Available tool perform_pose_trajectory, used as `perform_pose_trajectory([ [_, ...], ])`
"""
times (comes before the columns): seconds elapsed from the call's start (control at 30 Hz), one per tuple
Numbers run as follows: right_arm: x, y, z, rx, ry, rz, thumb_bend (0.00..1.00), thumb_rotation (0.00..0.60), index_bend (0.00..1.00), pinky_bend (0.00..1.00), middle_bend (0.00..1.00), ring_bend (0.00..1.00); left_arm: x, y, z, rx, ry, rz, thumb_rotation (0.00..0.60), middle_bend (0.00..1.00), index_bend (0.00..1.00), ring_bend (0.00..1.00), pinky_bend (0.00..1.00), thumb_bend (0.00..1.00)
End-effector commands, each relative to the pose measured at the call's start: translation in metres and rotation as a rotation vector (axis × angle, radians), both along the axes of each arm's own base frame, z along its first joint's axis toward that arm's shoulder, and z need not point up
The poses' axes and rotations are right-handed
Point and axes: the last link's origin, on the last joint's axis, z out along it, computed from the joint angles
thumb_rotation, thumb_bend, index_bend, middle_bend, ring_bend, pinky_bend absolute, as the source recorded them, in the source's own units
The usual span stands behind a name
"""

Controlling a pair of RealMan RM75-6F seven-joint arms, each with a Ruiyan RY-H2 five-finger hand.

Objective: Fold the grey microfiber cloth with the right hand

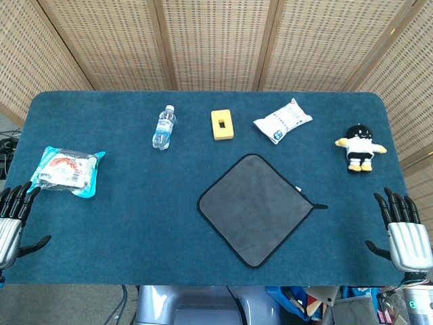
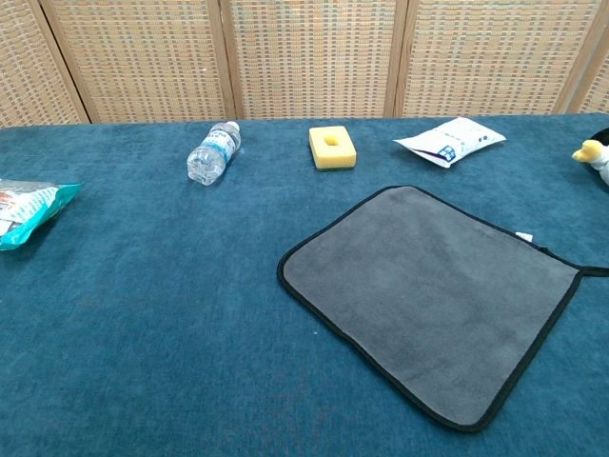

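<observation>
The grey microfiber cloth with a black hem lies flat and unfolded on the blue table, turned like a diamond, a small loop at its right corner. My right hand rests at the table's front right edge, fingers spread, holding nothing, well to the right of the cloth. My left hand sits at the front left edge, fingers also apart and empty. Neither hand appears in the chest view.
A water bottle lies at the back left, a yellow block at back centre, a white packet to its right. A penguin plush sits at the far right, a snack bag at the left.
</observation>
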Motion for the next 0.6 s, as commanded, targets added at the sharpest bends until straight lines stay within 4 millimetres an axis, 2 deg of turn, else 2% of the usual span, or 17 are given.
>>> perform_pose_trajectory([
  [0.03,0.000,0.000,-0.001,0.005,0.000,0.000,0.00,0.600,0.00,0.00,0.00,0.00,0.000,0.000,0.000,0.001,0.002,0.002,0.600,0.00,0.00,0.00,0.00,0.17],
  [0.17,0.001,-0.005,-0.007,0.025,-0.025,-0.006,0.00,0.600,0.00,0.00,0.00,0.00,0.000,0.001,-0.001,0.004,0.002,0.003,0.600,0.00,0.00,0.00,0.00,0.17],
  [0.27,0.006,-0.017,-0.016,0.093,-0.089,-0.011,0.00,0.600,0.00,0.00,0.00,0.00,0.000,0.003,-0.001,0.008,0.003,0.004,0.600,0.00,0.00,0.00,0.00,0.17],
  [0.37,0.016,-0.050,-0.022,0.141,-0.152,-0.025,0.00,0.600,0.01,0.00,0.00,0.00,-0.001,0.006,-0.002,0.009,0.010,0.010,0.600,0.00,0.00,0.00,0.00,0.17],
  [0.47,0.029,-0.089,-0.033,0.179,-0.191,-0.062,0.00,0.600,0.05,0.00,0.00,0.00,-0.002,0.010,-0.005,0.001,0.016,0.026,0.600,0.00,0.00,0.00,0.00,0.17],
  [0.6,0.046,-0.129,-0.051,0.240,-0.235,-0.147,0.00,0.600,0.11,0.00,0.00,0.00,-0.004,0.016,-0.006,0.007,0.023,0.046,0.600,0.00,0.00,0.00,0.00,0.17],
])
